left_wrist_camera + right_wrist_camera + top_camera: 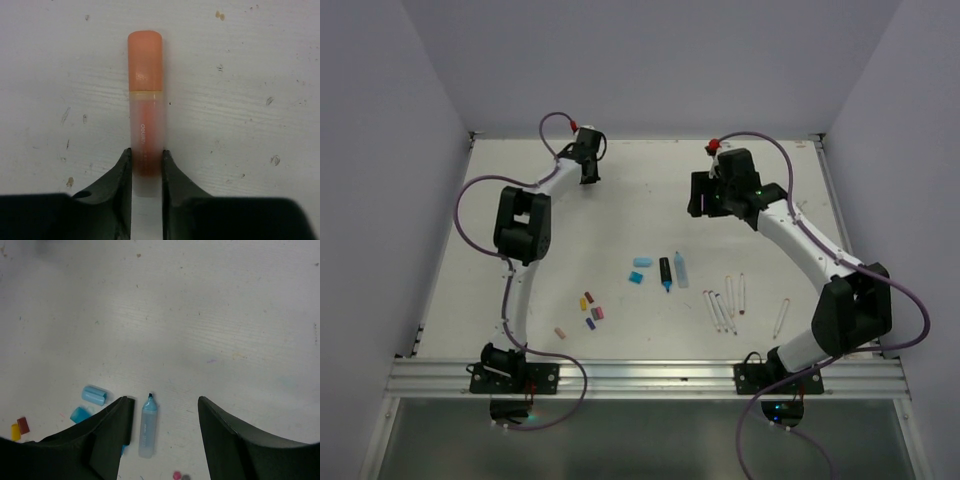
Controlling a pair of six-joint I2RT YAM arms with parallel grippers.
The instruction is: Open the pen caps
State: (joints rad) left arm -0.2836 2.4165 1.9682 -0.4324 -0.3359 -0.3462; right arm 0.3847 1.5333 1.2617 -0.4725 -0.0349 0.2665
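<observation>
White scuffed table (pixel 620 200), pale lavender walls (pixel 650 60) 3 sides, alu rail (pixel 650 375) near edge.

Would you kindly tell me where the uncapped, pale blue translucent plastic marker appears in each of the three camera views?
Top external: pale blue marker lies mid-table, just right of the black marker.
Left wrist: not in it; only an orange-capped marker shows.
Right wrist: bottom centre, tip up, framed by the open right gripper.
Shared landmark: the pale blue cylindrical cap, left of it in both views.
</observation>
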